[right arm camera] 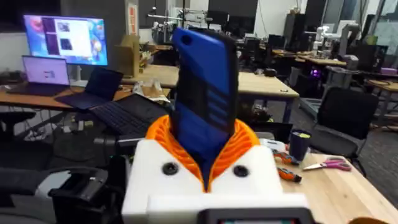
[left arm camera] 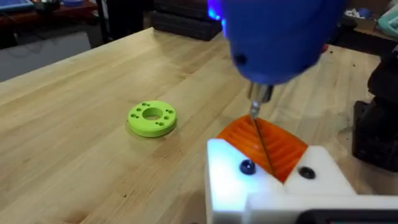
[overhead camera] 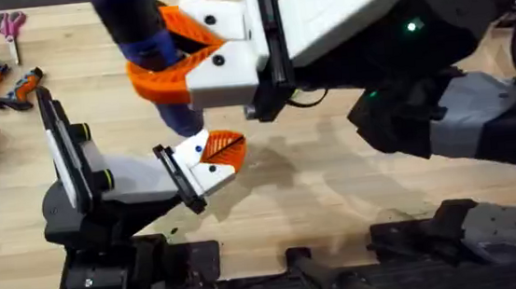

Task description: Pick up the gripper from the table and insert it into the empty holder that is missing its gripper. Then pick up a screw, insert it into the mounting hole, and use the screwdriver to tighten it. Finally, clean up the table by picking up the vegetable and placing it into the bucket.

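Gripping screwdriver (right arm camera: 205, 93), right hand (right arm camera: 205, 158) closed

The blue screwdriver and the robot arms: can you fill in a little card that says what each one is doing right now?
right pincer: shut on the blue screwdriver, holding it upright between its orange pads
screwdriver tip: pointing down, touching the orange finger piece on the left pincer
left pincer: low over the wooden table, under the screwdriver; shut
white mount block: carries the orange finger piece, dark screw heads on its face
green ring: lying flat on the table, apart from both arms
scissors: far corner of the table
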Controlling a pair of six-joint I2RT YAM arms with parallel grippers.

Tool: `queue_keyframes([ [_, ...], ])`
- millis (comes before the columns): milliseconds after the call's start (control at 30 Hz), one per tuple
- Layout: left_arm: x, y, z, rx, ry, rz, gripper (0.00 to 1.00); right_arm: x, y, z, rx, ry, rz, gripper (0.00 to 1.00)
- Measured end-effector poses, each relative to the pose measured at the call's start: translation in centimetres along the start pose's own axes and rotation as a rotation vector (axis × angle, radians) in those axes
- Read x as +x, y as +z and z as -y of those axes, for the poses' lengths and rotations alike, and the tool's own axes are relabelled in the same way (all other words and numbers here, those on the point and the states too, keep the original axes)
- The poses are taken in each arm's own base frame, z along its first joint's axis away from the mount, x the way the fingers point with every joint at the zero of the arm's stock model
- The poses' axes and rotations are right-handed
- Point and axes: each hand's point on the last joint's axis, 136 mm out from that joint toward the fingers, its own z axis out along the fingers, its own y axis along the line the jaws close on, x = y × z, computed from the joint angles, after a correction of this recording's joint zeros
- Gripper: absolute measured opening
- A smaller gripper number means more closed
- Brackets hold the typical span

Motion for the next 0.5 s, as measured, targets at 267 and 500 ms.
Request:
queue_keyframes([
  [267,0.0,0.0,0.0,0.000,0.000,0.000,0.004,1.1,0.7,-0.9,-0.012,0.042,-0.036,0.027],
  [500,0.0,0.0,0.0,0.000,0.000,0.000,0.004,1.4,0.7,-0.7,-0.003,0.037,-0.047,0.027],
])
